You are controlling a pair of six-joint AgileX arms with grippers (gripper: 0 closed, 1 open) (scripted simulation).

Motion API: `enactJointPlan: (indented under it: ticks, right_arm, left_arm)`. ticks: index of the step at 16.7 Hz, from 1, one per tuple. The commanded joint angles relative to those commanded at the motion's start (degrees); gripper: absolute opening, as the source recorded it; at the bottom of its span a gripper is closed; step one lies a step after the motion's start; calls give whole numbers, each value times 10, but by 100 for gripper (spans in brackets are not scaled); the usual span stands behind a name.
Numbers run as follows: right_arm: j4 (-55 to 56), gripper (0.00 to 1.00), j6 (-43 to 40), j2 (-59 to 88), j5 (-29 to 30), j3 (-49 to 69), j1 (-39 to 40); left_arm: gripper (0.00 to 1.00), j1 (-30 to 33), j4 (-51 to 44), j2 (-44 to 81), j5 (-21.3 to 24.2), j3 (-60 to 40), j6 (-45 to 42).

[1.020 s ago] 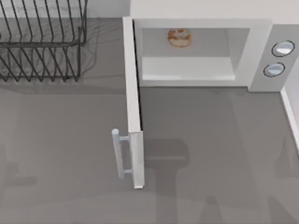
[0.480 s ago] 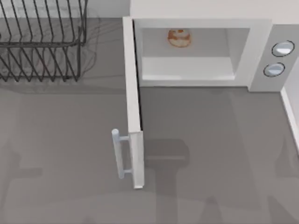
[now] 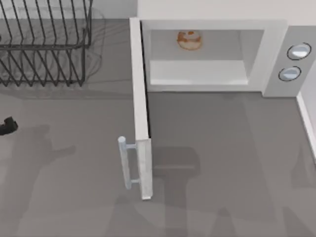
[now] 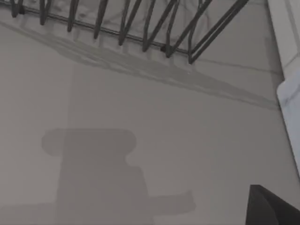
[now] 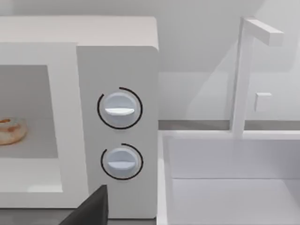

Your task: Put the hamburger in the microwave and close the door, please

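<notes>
The hamburger (image 3: 189,40) lies inside the microwave (image 3: 212,29), towards the back left of the pale cavity; in the right wrist view the hamburger (image 5: 9,131) sits left of the two knobs (image 5: 120,110). The door (image 3: 139,108) stands wide open, pointing out across the table, with its bar handle (image 3: 123,163) on its left face. My left gripper (image 3: 7,126) is a dark tip at the table's far left edge, well away from the door. A dark part of it (image 4: 272,208) hangs over bare table. A dark part of my right gripper (image 5: 89,211) faces the microwave's knob panel.
A black wire dish rack (image 3: 44,44) stands at the back left, and its wires (image 4: 140,23) also cross the left wrist view. A white sink (image 5: 229,183) with a tap (image 5: 241,75) adjoins the microwave on the right. Grey table (image 3: 222,158) spreads in front.
My left gripper has come into the top view at the far left edge, and its shadow has shifted across the table. The hamburger and the door have not moved.
</notes>
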State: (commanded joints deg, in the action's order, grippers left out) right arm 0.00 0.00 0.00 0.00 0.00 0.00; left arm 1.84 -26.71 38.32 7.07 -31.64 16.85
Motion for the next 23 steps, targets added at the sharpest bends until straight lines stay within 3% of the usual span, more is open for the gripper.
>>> enactJointPlan:
  ticks: [5, 9, 17, 23]
  right_arm:
    - [0, 100, 0, 0, 0, 0, 0]
    - [0, 100, 0, 0, 0, 0, 0]
    - [0, 100, 0, 0, 0, 0, 0]
    - [0, 100, 0, 0, 0, 0, 0]
  left_arm:
    - [0, 246, -50, 177, -211, -98, 70]
    - [0, 342, -62, 248, -305, -138, 97]
    - [0, 351, -53, 257, -314, -134, 101]
    - [0, 352, 98, 307, -314, -38, 99]
